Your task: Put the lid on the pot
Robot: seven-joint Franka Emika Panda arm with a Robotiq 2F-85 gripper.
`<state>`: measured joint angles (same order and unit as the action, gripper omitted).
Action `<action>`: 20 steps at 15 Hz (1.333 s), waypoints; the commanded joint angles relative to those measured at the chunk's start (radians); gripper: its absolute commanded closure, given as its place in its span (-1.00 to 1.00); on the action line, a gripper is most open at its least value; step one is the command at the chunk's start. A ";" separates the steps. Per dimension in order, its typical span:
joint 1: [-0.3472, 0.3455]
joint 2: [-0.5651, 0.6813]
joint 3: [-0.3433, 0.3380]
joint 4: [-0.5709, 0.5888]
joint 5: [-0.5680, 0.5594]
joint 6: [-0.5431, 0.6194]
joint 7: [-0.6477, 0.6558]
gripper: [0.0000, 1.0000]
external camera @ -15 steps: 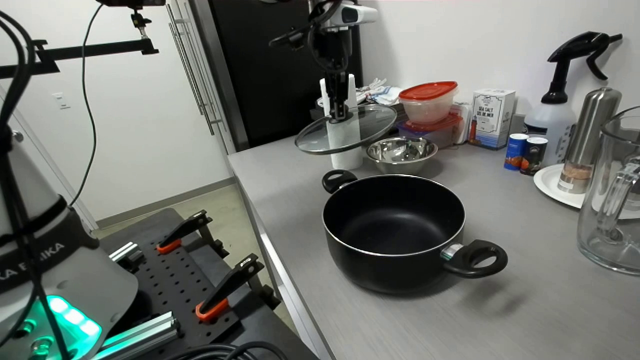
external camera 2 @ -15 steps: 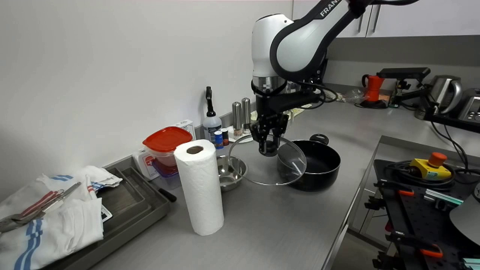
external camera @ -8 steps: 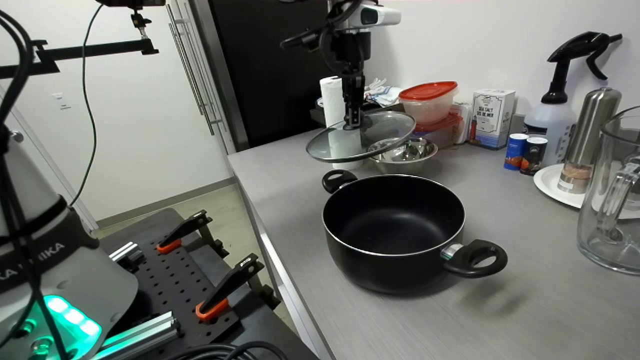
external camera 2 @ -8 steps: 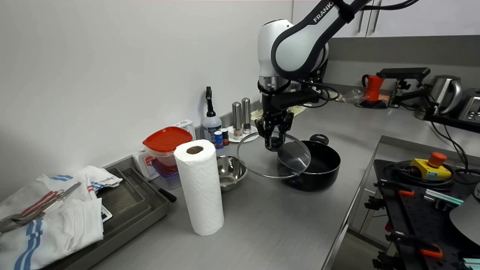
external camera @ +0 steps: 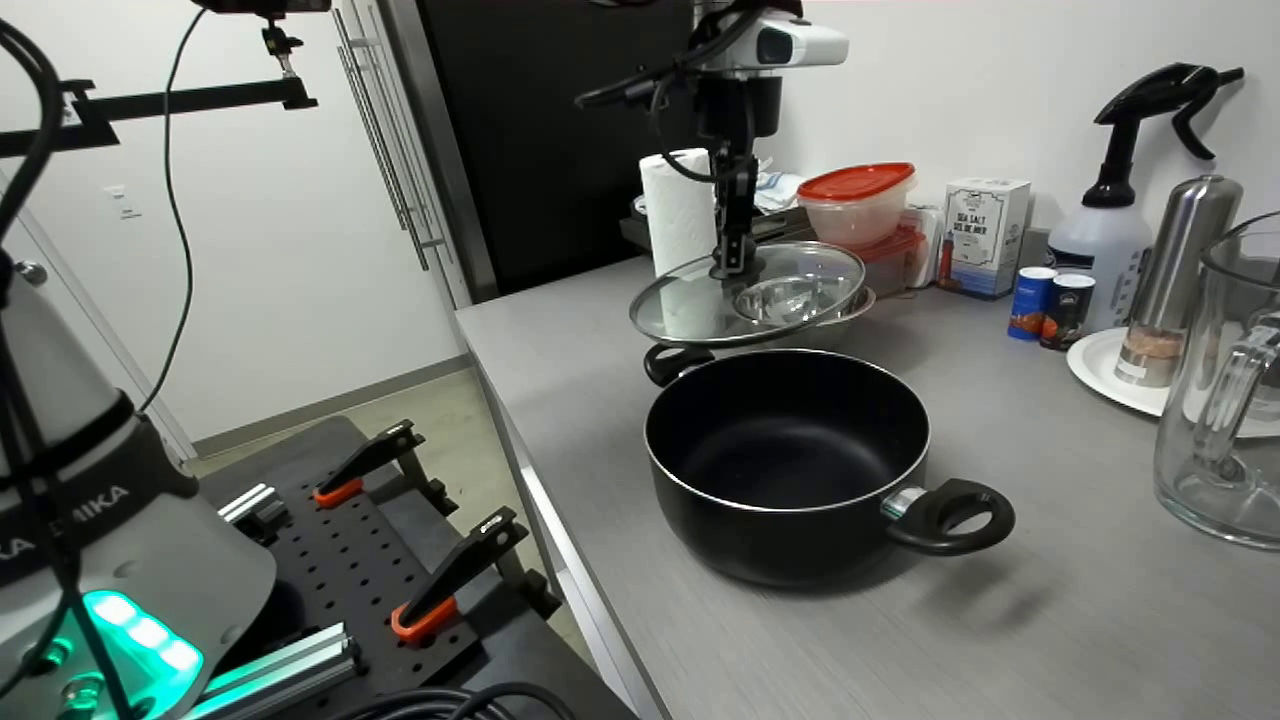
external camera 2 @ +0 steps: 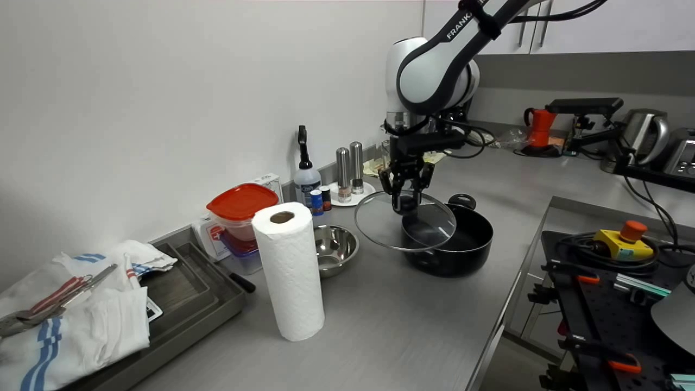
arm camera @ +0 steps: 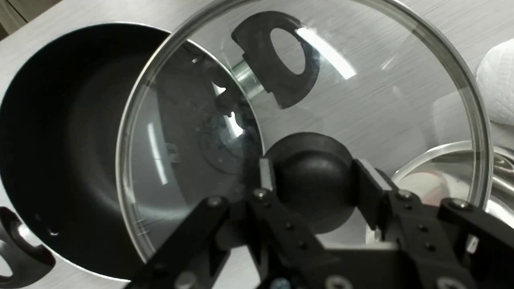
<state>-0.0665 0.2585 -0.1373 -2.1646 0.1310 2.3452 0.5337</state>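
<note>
My gripper is shut on the black round knob of the lid, one finger on each side. The lid is clear glass with a thin metal rim. It hangs in the air, slightly tilted, in both exterior views. The black pot stands uncovered on the counter, its dark inside visible. In the wrist view the lid overlaps one side of the pot and one loop handle, seen through the glass. The lid is off to the paper-towel side of the pot, above rim height. The gripper also shows in both exterior views.
A steel bowl stands close to the pot, partly behind the lid in an exterior view. A paper towel roll and a grey tray with cloths stand beyond. Food containers, a salt box and a glass jug line the wall side.
The gripper has carried the lid lower and closer to the pot, away from the paper towel roll. The lid stays gripped by its knob. The pot has not moved.
</note>
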 commanded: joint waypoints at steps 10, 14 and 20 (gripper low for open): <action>-0.088 0.027 -0.043 0.022 0.141 -0.040 -0.014 0.50; -0.106 0.038 -0.052 0.013 0.170 -0.032 -0.012 0.50; -0.127 0.025 -0.058 -0.043 0.234 0.013 -0.028 0.50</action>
<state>-0.1857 0.3166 -0.1923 -2.1738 0.3152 2.3436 0.5312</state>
